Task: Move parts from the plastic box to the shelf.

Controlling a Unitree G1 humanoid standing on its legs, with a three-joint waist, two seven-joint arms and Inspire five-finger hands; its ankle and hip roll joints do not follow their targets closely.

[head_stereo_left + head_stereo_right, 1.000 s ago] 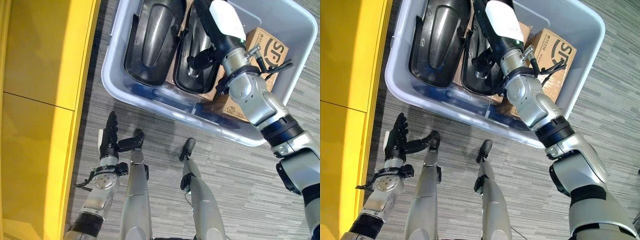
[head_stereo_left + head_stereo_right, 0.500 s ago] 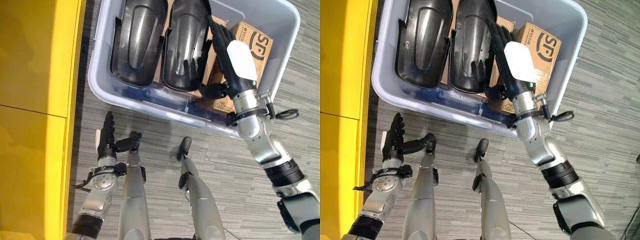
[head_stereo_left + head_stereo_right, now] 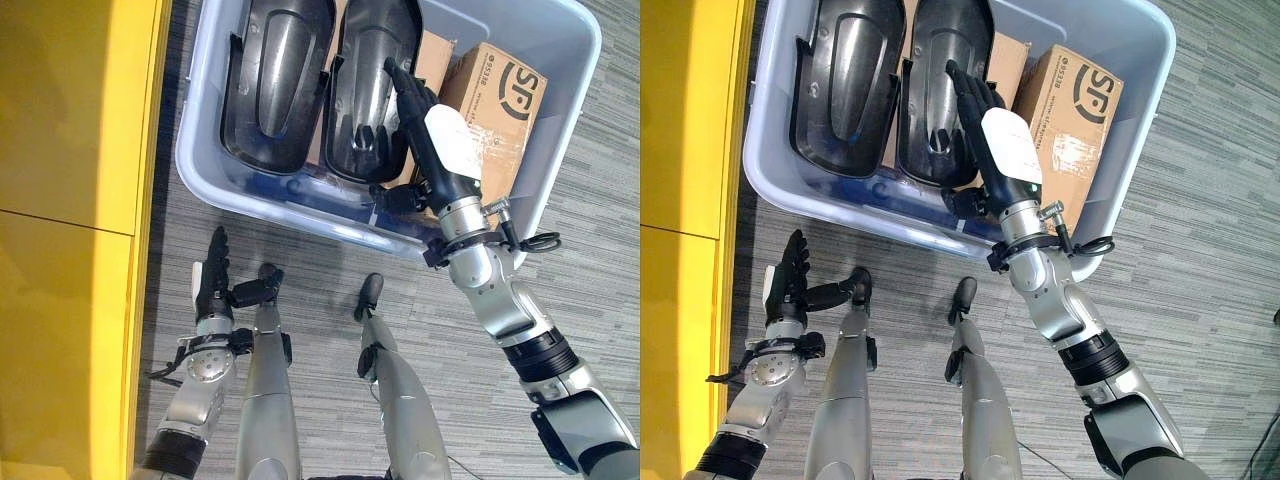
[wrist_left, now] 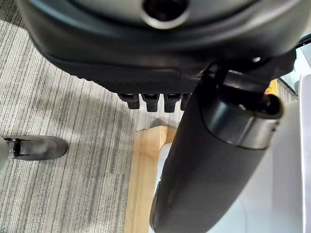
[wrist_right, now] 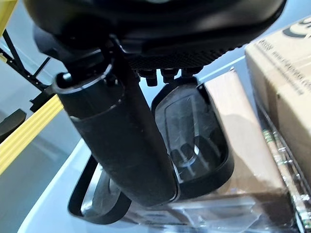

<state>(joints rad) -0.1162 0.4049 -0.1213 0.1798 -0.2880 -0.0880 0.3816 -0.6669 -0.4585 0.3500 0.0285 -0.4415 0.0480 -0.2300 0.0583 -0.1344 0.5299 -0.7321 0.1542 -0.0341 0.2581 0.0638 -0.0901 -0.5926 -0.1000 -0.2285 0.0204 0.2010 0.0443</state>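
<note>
Yellow shelf (image 3: 70,200) runs along 9 o'clock. My left hand (image 3: 212,285) hangs low at 7 o'clock over the carpet, fingers straight, holding nothing. Plastic box (image 3: 560,150) sits at 12 o'clock w/ two black parts inside: left part (image 3: 275,85), right part (image 3: 365,95), side by side. My right hand (image 3: 425,125) reaches in over the right part's edge, fingers straight & loose, nothing gripped. Cardboard carton (image 3: 495,110) is at 1 o'clock in the box.

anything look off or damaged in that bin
Nothing stands out. The two black parts lie side by side in the plastic box, resting partly on cardboard boxes, with no visible damage. The right hand reaches over the box with straight fingers; the left hand hangs open beside the yellow shelf.
</note>
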